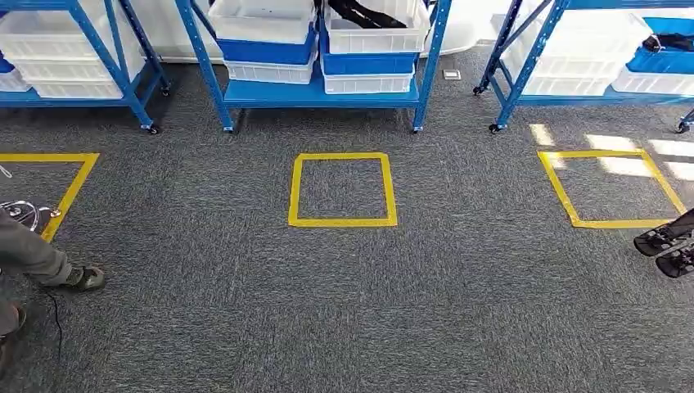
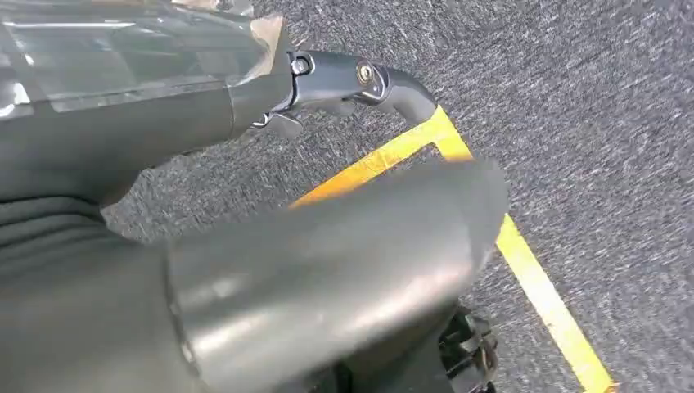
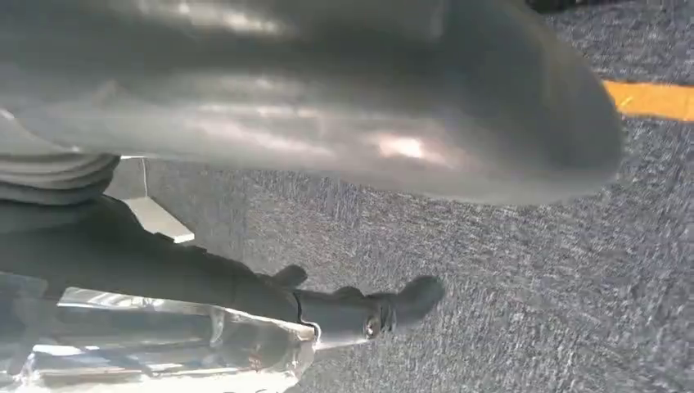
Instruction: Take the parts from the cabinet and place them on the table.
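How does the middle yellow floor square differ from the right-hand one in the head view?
The middle square lies on evenly lit carpet; the right square has bright patches of sunlight across its far side and interior. The middle square looks nearly upright and squared to the camera; the right square appears skewed, its sides slanting the same way. The middle square shows whole; a dark object overlaps the right one's near corner. Both are yellow tape outlines on grey carpet.

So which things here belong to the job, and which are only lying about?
Job: rack; white bins; dark parts in one bin.
Lying about: tape squares; a person's shoe; black mechanical pieces.
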{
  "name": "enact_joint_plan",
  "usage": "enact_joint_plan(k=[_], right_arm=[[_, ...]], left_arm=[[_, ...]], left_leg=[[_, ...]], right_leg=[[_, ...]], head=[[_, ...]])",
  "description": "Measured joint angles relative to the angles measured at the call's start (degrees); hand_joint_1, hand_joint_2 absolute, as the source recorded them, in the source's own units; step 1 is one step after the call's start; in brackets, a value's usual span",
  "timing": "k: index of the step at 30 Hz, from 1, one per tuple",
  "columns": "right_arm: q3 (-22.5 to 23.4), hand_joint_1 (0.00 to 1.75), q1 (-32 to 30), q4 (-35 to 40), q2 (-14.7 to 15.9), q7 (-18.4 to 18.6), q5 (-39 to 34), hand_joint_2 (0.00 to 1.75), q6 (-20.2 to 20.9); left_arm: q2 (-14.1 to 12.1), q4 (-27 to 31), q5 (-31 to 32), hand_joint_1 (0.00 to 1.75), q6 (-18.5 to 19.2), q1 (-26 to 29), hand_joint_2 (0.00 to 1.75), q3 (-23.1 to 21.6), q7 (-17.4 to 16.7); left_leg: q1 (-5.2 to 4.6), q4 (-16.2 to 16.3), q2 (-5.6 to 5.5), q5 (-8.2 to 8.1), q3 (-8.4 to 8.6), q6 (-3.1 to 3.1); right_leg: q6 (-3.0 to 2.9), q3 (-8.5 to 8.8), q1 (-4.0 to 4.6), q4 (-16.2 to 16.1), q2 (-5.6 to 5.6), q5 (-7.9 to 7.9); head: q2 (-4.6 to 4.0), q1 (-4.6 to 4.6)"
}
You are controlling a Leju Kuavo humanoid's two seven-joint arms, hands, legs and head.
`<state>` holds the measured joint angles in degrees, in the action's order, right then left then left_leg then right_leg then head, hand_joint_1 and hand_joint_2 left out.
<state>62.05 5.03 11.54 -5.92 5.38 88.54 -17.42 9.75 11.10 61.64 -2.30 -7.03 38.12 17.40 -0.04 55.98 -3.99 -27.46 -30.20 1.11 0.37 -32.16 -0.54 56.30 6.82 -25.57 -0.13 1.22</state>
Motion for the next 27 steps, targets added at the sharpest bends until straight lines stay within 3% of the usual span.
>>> enact_joint_plan(k=[9, 10, 11, 12, 13, 14, 16, 17, 18, 19, 21, 22, 23, 24, 26, 27], right_arm=[[-0.2, 0.0, 0.1, 0.0, 0.0, -0.2, 0.0, 0.0, 0.0], [-0.4, 0.0, 0.0, 0.0, -0.1, -0.2, 0.0, 0.0, 0.0], [-0.5, 0.0, 0.1, 0.0, -0.1, -0.1, 0.0, 0.0, 0.0], [-0.5, 0.0, 0.1, 0.0, 0.0, -0.1, 0.0, 0.0, 0.0], [-0.5, 0.0, 0.2, 0.0, 0.0, -0.1, 0.1, 0.0, 0.0], [-0.6, 0.0, 0.3, 0.0, 0.0, -0.1, 0.1, 0.0, 0.1], [-0.6, 0.0, 0.5, 0.0, 0.0, -0.1, 0.0, 0.0, 0.1], [-0.6, 0.0, 0.4, 0.0, 0.1, -0.1, 0.0, 0.0, 0.1], [-0.6, 0.0, 0.2, 0.0, 0.0, -0.1, 0.0, 0.0, 0.1], [-0.7, 0.0, 0.0, 0.0, 0.1, -0.1, 0.0, 0.0, 0.1], [-0.7, 0.0, -0.1, 0.0, 0.1, -0.1, 0.0, 0.0, 0.1], [-0.7, 0.0, -0.1, 0.0, 0.0, -0.1, -0.1, 0.0, 0.1], [-0.7, 0.0, 0.0, -0.3, -0.7, -0.1, -0.1, 0.0, 0.2], [-0.7, 0.0, 0.1, -0.2, -0.3, -0.1, -0.2, 0.0, 0.1], [-0.7, 0.0, -0.1, -0.2, -0.2, 0.0, -0.2, 0.0, 0.1], [-0.7, 0.0, 0.1, -0.2, -0.1, 0.0, -0.2, 0.0, 0.1]], left_arm=[[-0.2, 0.0, 0.2, 0.0, -0.3, 0.0, 0.0, 0.0, 0.7], [-0.3, 0.0, 0.2, 0.0, -0.6, -0.1, 0.0, 0.0, 0.6], [-0.3, 0.0, 0.3, 0.0, -0.8, -0.1, 0.0, 0.0, 0.6], [-0.2, 0.0, 0.4, 0.0, -0.9, -0.2, 0.0, -0.1, 0.7], [-0.2, 0.0, 0.4, 0.0, -1.1, -0.2, 0.0, -0.1, 0.7], [-0.2, 0.0, 0.6, 0.0, -1.4, -0.1, 0.0, -0.1, 0.7], [-0.2, 0.0, 0.7, 0.0, -1.6, 0.2, 0.0, -0.1, 0.6], [-0.2, 0.0, 0.7, 0.0, -1.8, 0.3, 0.0, 0.0, 0.6], [-0.2, 0.0, 0.7, 0.0, -2.1, 0.4, 0.0, 0.0, 0.7], [-0.2, 0.0, 0.7, 0.0, -2.5, 0.4, 0.0, 0.0, 0.7], [-0.2, 0.0, 0.7, 0.0, -3.0, 0.4, 0.0, 0.0, 0.8], [-0.3, 0.0, 0.7, 0.0, -3.2, 0.3, 0.0, 0.0, 0.8], [-0.7, 0.1, 0.7, 0.0, -3.3, 0.2, 0.0, 0.0, 0.7], [-0.6, 0.1, 0.8, 0.0, -3.3, 0.1, 0.0, 0.0, 0.7], [-0.5, 0.1, 0.8, 0.0, -3.4, 0.0, 0.0, 0.0, 0.7], [-0.5, 0.1, 0.8, 0.0, -3.4, -0.2, 0.0, 0.0, 0.7]], left_leg=[[-0.35, 0.1, -0.08, 0.12, -0.03, 0.36], [-0.53, 0.6, 0.03, -0.12, -0.03, 0.87], [-0.35, -0.3, 0.13, 0.15, 0.23, 1.55], [0.54, -1.9, 0.61, 0.85, 1.18, 2.04], [0.67, -2.8, 0.96, 1.15, 1.83, 2.13], [0.84, -3.0, 1.5, 1.19, 2.01, 2.4], [0.96, -3.0, 2.52, 0.34, 2.29, 2.32], [1.06, -3.0, 2.89, -0.05, 2.49, 2.05], [1.25, -3.0, 3.13, -0.4, 2.84, 1.66], [1.63, -3.0, 3.38, -0.86, 3.38, 1.16], [2.6, -2.6, 3.56, -2.15, 4.82, -0.25], [2.5, -2.0, 3.75, -2.97, 5.15, -1.17], [2.55, -1.6, 3.74, -4.04, 4.73, -1.96], [2.4, -1.8, 3.8, -4.44, 5.0, -2.38], [2.72, -2.6, 3.67, -4.73, 5.88, -2.63], [3.19, -2.7, 3.7, -5.27, 6.26, -2.84]], right_leg=[[0.4, 0.01, -0.39, -0.1, -0.04, 0.25], [1.02, 0.14, -1.43, -1.0, 0.21, 0.49], [1.65, 0.34, -1.27, -1.1, 0.48, 0.6], [1.79, 0.23, -0.11, -1.5, 0.13, 0.59], [1.47, -0.44, -0.31, 0.4, -2.89, -0.03], [0.98, -2.33, -0.26, 3.9, -4.61, -1.65], [0.7, -7.56, -0.66, 13.4, -5.87, -5.07], [1.05, -9.46, -0.86, 16.9, -6.01, -5.74], [1.62, -9.95, -1.24, 17.5, -6.12, -5.29], [2.48, -8.72, -1.69, 15.2, -6.25, -3.74], [4.78, -3.08, -2.92, 4.8, -6.83, 0.72], [5.7, -1.09, -3.62, 0.7, -7.21, 1.21], [4.52, -0.35, -2.78, 1.0, -6.15, -0.55], [3.13, -0.44, -2.83, 1.5, -6.16, -0.89], [1.56, -0.51, -2.29, 1.9, -6.12, -1.97], [0.82, 0.26, -2.31, 1.9, -5.87, -2.57]], head=[[0.0, 0.02], [0.0, 0.11], [0.0, 0.15], [0.0, 0.09], [0.0, 0.0], [0.0, -0.33], [0.0, -0.26], [0.0, -0.26], [0.0, -0.26], [0.0, -0.24], [0.0, -0.3], [0.0, -0.45], [0.0, -1.25], [0.0, -0.87], [0.0, -0.57], [0.0, -0.52]])
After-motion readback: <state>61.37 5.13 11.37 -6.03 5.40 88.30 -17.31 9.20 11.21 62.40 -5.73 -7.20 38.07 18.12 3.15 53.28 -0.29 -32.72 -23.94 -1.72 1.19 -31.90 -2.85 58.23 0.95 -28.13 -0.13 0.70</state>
